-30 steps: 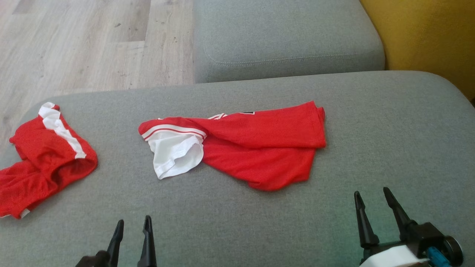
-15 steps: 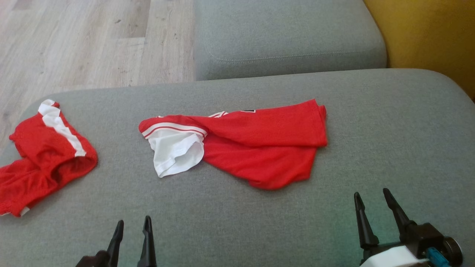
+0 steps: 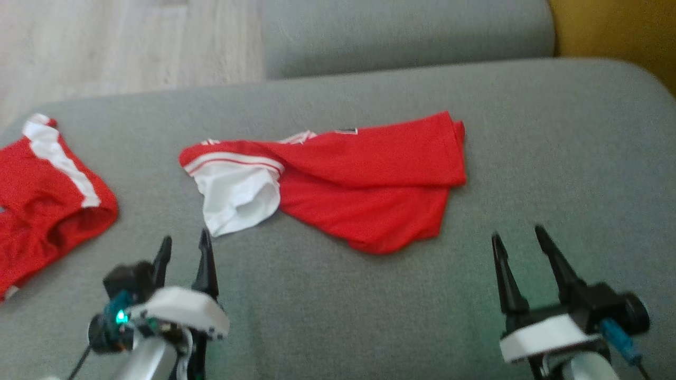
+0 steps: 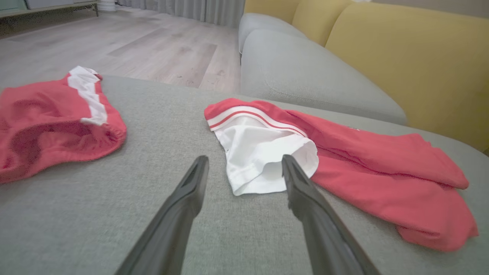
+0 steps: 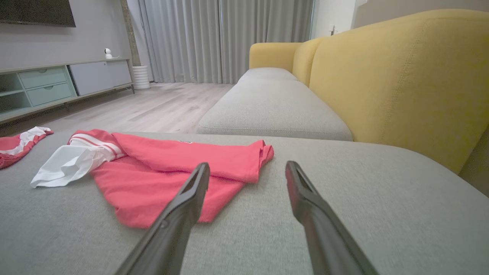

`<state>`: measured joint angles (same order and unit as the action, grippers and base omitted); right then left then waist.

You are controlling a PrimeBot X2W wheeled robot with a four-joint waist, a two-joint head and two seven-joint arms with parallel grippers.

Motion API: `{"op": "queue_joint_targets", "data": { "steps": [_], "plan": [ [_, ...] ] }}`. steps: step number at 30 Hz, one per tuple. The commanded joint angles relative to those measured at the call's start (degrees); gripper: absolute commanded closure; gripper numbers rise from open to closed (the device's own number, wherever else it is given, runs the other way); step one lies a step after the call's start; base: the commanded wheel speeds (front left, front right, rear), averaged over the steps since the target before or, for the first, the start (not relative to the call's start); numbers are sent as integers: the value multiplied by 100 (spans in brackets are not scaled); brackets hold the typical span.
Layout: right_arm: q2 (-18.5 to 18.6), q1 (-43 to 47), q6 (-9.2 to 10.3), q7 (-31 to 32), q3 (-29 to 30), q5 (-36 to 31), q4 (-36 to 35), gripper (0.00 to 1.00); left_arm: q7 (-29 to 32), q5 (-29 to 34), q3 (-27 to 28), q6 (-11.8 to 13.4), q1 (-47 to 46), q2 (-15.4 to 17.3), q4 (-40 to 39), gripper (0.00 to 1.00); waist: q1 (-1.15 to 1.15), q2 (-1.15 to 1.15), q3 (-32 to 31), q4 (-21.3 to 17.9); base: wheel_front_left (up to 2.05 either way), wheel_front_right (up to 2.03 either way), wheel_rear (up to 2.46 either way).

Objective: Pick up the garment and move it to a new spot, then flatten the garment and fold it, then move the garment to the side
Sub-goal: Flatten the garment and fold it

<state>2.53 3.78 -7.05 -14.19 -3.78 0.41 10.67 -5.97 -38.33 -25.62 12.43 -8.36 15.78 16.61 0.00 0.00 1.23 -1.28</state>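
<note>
The garment is a red shirt with a white sleeve, lying crumpled in the middle of the grey sofa seat. My left gripper is open just short of the white sleeve, with nothing between its fingers. In the left wrist view, the open left gripper points at the sleeve, and the red body spreads to the right. My right gripper is open and empty, a little short of the shirt's right lower corner. The right wrist view has the right gripper just right of the garment.
A second red garment with a white stripe lies at the seat's left end. Another grey cushion lies beyond, and the yellow backrest stands along the right. Wooden floor is past the far left edge.
The head camera has tipped, so the whole picture shifted. My left gripper has come forward toward the white sleeve and more of that arm shows. Both grippers stay open.
</note>
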Motion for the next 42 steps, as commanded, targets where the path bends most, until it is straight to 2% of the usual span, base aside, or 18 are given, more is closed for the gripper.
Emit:
{"op": "queue_joint_targets", "data": {
  "steps": [1, 10, 14, 15, 16, 17, 23, 29, 34, 39, 42],
  "plan": [
    [34, -352, -44, -38, -175, -42, -230, 0, 13, -35, 285, 18, -393, 49, -44, 0, 0, 0, 285, -132, 0, 0, 0],
    [34, -853, -44, -26, -237, -123, -402, 0, 330, -156, 372, -13, -1509, -105, 1305, 0, 0, 0, 1148, -413, 0, 0, 0],
    [34, -916, -44, -40, -205, -111, -362, 0, 433, -213, 270, -247, -1732, -180, 1745, 0, 0, 0, 1249, -448, 0, 0, 0],
    [34, -919, -44, -43, -195, -109, -349, 0, 453, -221, 245, -292, -1753, -196, 1809, 4, 0, 0, 1245, -444, 0, 0, 0],
    [34, -921, -44, -46, -185, -105, -334, 0, 451, -226, 225, -331, -1771, -210, 1866, 59, 0, 0, 1234, -440, 0, 0, 0],
    [34, -926, -44, -49, -180, -97, -319, 0, 420, -211, 202, -360, -1787, -218, 1913, 100, 0, 0, 1215, -435, 0, 0, 0],
    [34, -907, -44, -63, -155, -59, -252, 0, 0, -82, 119, -467, -1804, -239, 1960, 100, 0, 0, 1000, -326, 0, 0, 0],
    [34, -759, -44, -71, -36, -55, -176, 0, -414, 7, 127, -458, -1530, -124, 1362, 100, 0, 0, 609, -117, 0, 0, 0],
    [34, -586, -44, -74, 59, -48, -130, 0, -448, 74, 157, -243, -958, 150, 293, 100, 0, 0, 286, 40, 0, 0, 0],
    [34, -407, -44, -75, 131, -43, -113, 0, -156, 71, 197, 147, -109, 499, -942, 100, 0, 0, 89, 116, 0, 0, 0],
    [34, -348, -44, -75, 166, -54, -115, 0, -35, -6, 245, 268, 238, 609, -1235, 100, 0, 0, 72, 127, 0, 0, 0]
  ]
}}
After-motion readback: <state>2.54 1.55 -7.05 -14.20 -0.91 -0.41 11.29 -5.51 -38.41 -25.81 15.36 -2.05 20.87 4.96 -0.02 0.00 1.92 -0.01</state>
